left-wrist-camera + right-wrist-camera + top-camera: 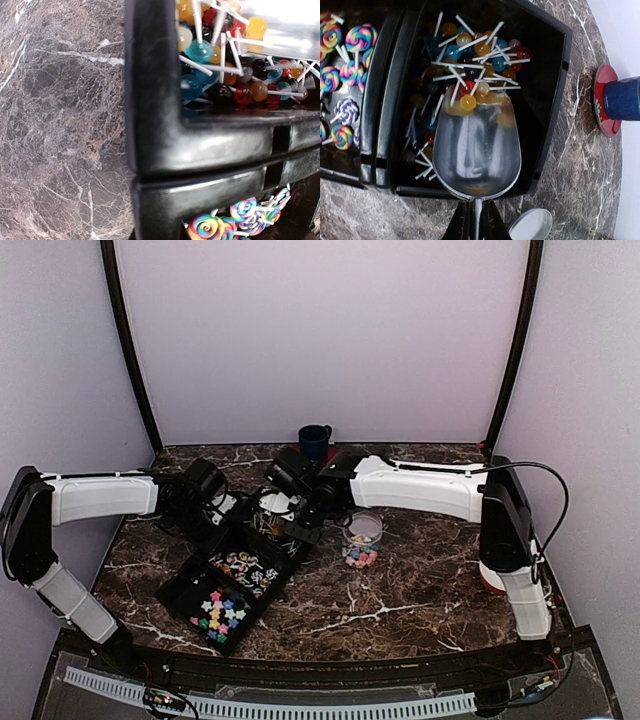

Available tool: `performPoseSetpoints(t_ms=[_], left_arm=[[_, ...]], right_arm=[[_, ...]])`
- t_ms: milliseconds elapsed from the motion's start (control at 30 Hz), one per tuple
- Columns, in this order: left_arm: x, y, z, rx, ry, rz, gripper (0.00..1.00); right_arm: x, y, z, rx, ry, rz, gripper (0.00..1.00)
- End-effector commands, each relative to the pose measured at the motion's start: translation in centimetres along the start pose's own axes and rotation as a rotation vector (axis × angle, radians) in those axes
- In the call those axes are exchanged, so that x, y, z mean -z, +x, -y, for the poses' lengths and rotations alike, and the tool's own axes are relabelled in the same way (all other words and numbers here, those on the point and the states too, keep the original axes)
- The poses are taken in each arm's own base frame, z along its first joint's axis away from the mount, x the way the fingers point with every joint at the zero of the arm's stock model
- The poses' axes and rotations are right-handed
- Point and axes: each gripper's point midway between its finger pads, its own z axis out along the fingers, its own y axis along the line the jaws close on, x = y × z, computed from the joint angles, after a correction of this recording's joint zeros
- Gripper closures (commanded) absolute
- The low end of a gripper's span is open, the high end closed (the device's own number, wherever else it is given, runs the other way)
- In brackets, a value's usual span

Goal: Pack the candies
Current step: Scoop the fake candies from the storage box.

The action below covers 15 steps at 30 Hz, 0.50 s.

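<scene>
Scoop [476,145] sits nose-down in ball lollipops [470,65], far compartment of black tray [555,100]; right gripper [476,215] pinches its handle. Left gripper [228,510] pressed together, prob. bracing tray rim. Push deeper, tilt back slow, keep level twd clear jar [362,532].

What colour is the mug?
The mug is dark blue; the right wrist view shows it best.

The tray [168,592] sits on the table [430,590], left of centre. Its far compartment holds the ball lollipops [470,50], the middle one the swirl lollipops [350,40], and the near one the star candies [220,612]. The scoop [476,145], held in my right gripper [476,220], lies among the ball lollipops. The jar [362,530] stands just right of the tray with candies [360,558] in it. The mug [314,441] sits behind on a coaster [600,100].
</scene>
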Motion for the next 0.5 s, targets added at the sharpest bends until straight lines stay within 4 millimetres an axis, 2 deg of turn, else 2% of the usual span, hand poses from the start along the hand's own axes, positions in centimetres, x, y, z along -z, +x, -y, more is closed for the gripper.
performPoseSetpoints(t_ms=[0, 467], left_arm=[[4.4, -5.4, 2.8, -0.061, 0.137, 0.262, 1.0], [5.9, -6.2, 4.3, -0.079, 0.221, 0.334, 1.0]], right_arm=[[-3.6, 1.1, -2.9, -0.003, -0.095, 0.044, 1.0], [-6.9, 1.0, -4.4, -0.076, -0.077, 0.224, 1.0]])
